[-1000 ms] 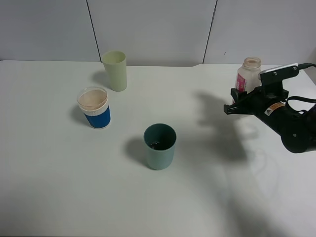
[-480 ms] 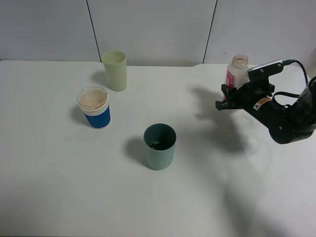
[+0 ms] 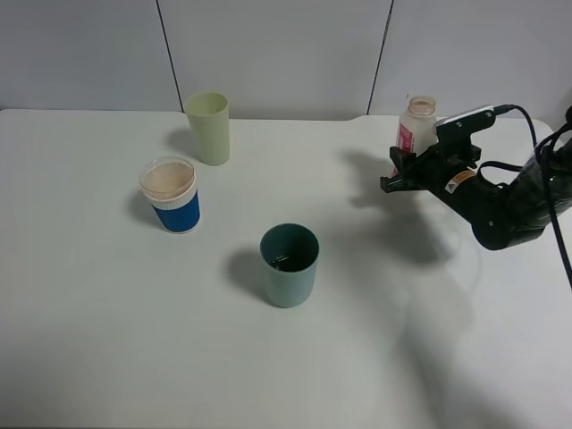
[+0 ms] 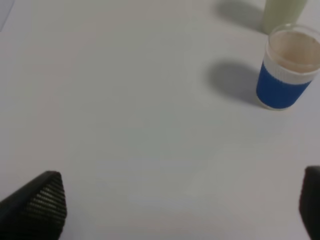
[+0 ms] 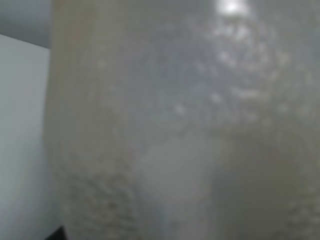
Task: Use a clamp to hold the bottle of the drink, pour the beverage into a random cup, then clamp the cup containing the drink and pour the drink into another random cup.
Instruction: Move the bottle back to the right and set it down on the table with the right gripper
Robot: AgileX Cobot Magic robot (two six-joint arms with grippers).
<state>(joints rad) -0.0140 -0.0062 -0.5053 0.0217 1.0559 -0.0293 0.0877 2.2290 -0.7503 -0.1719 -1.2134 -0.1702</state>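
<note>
Right gripper (image 3: 399,168) is closed on the bottle (image 3: 416,125) at mid-body, by the far right edge of the desk (image 3: 107,340). We cannot tell whether its base touches. Left gripper (image 4: 175,207) is wide open and holds nothing.

We judge the bottle light, near empty, thin-walled and squeezable. The flat faces below the neck suit a modest grip. Its long axis stands about vertical, open neck up.

Dark drink (image 3: 282,261) lies in the teal cup (image 3: 290,264), mid-desk.
</note>
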